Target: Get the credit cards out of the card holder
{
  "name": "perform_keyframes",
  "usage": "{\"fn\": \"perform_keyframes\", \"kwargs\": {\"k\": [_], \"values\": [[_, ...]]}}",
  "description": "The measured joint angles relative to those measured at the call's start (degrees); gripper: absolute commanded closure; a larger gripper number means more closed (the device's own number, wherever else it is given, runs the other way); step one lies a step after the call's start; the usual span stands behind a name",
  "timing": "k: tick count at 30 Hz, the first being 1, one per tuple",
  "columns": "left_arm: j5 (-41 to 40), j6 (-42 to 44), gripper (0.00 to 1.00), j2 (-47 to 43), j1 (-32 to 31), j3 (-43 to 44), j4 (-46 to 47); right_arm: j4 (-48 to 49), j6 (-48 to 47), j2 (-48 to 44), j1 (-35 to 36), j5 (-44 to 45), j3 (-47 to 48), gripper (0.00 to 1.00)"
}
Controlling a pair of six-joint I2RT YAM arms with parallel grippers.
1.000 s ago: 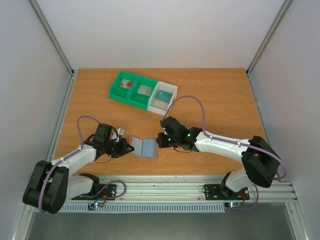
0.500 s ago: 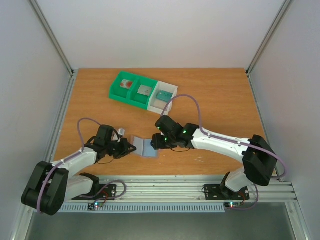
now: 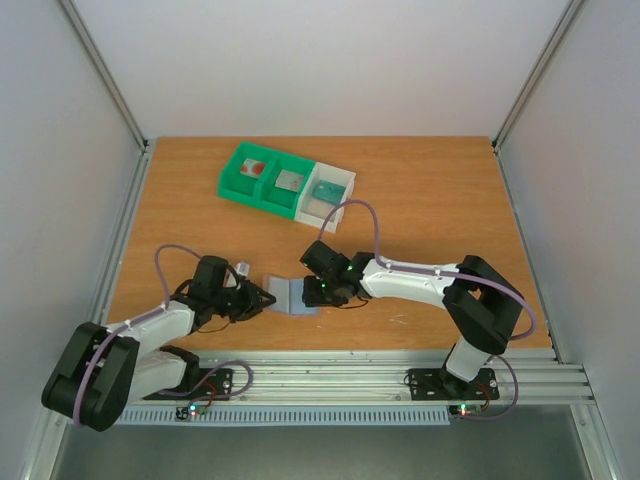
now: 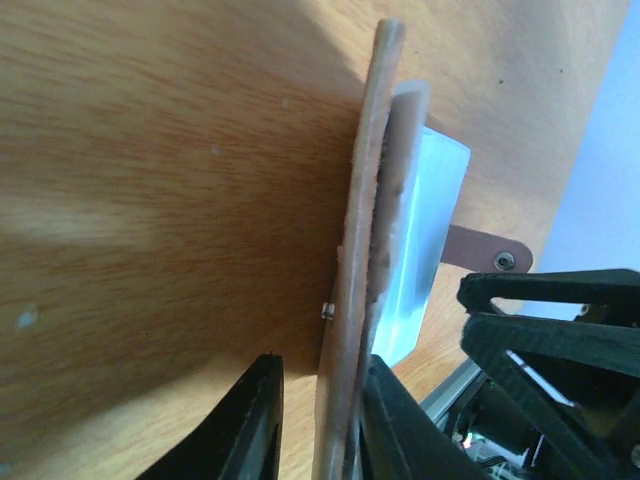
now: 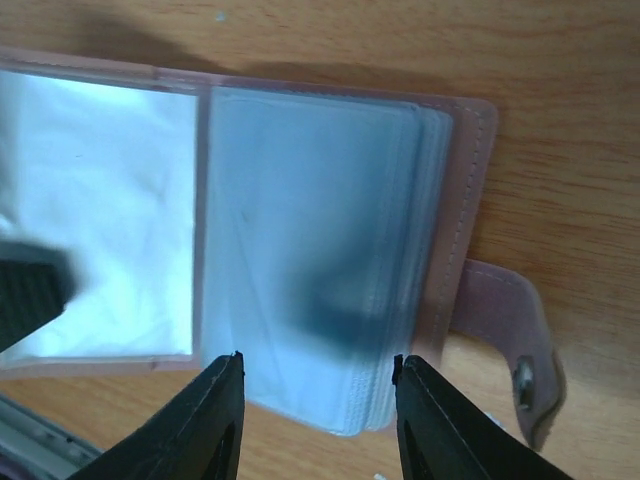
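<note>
The card holder (image 3: 288,296) lies open near the table's front and looks slate-blue from above. In the right wrist view it (image 5: 455,200) has a pinkish cover, a stack of clear sleeves and a snap tab (image 5: 510,345). I cannot tell whether the dark smudge in the sleeves is a card. My left gripper (image 3: 258,299) is slightly open around the left cover's edge, with the jaws on either side of it. My right gripper (image 5: 318,357) is open and hovers over the right sleeve stack. A white card with a red patch (image 3: 255,168) and a grey card (image 3: 290,181) lie in the tray.
The green-and-white three-compartment tray (image 3: 250,196) stands at the back left of centre, with a teal item (image 3: 326,190) in its white end. An aluminium rail runs along the table's near edge. Grey walls enclose the table on three sides.
My right gripper has moved left and towards the front, from beside the holder's right edge to over its right half. The left gripper has barely moved.
</note>
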Motion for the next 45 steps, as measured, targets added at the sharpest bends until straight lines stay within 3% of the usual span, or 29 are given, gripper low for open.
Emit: {"fn": "perform_keyframes", "kwargs": {"k": [8,13,24,45], "values": [[-2.4,4.6,0.72,-2.1,-0.1,3.3,-7.7,0.1,-0.2,1.0,-1.3,2.1,-2.1,0.72],[-3.5,6.4,0.99,-3.0,-0.1,3.4,-9.7,0.0,-0.4,1.0,-2.5,2.5,-3.7,0.73],[-2.3,5.9,1.0,-2.7,-0.1,2.7,-7.7,1.9,0.4,-2.6,-2.7,-0.8,-4.3,0.65],[-0.7,2.3,0.99,-3.1,-0.1,0.5,-3.3,5.7,2.5,2.3,-2.8,-5.3,-3.7,0.65]]}}
